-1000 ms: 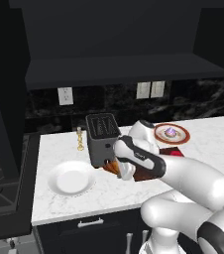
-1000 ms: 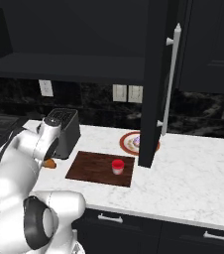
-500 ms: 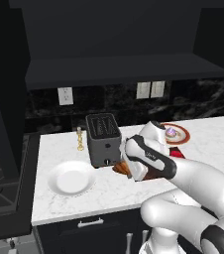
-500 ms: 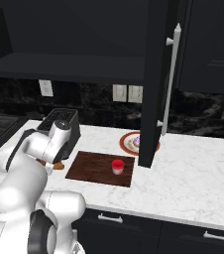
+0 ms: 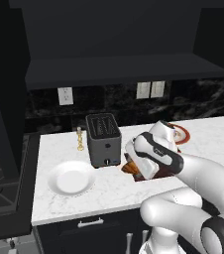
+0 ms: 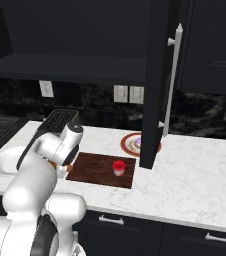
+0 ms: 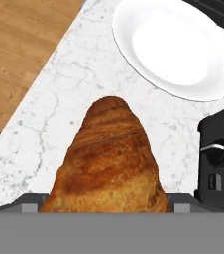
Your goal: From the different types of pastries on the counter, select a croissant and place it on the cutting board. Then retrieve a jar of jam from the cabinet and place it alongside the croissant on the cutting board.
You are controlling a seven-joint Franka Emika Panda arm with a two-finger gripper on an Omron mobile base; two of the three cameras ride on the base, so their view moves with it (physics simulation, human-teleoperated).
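The golden-brown croissant (image 7: pixel 109 163) fills the lower middle of the hand view and sits between my fingertips, hanging over the white counter (image 7: pixel 49 124). In the left base view my gripper (image 5: pixel 134 164) is shut on the croissant (image 5: pixel 130 168), just right of the toaster and at the left end of the dark reddish cutting board (image 6: pixel 97 167). The red-lidded jar of jam (image 6: pixel 118 167) stands on the right part of the board. The purple-topped pastry (image 6: pixel 136 143) lies on an orange-rimmed plate behind the board. The dark cabinet (image 5: pixel 124 67) hangs above.
A black toaster (image 5: pixel 103 139) stands left of my hand, with a round white plate (image 5: pixel 72 178) further left and a small gold ornament (image 5: pixel 80 139) beside it. An open tall dark cabinet door (image 6: pixel 155 85) hangs over the counter right of the board.
My hand has carried the croissant to the right, from in front of the toaster to the cutting board's left end. The jar has stayed put.
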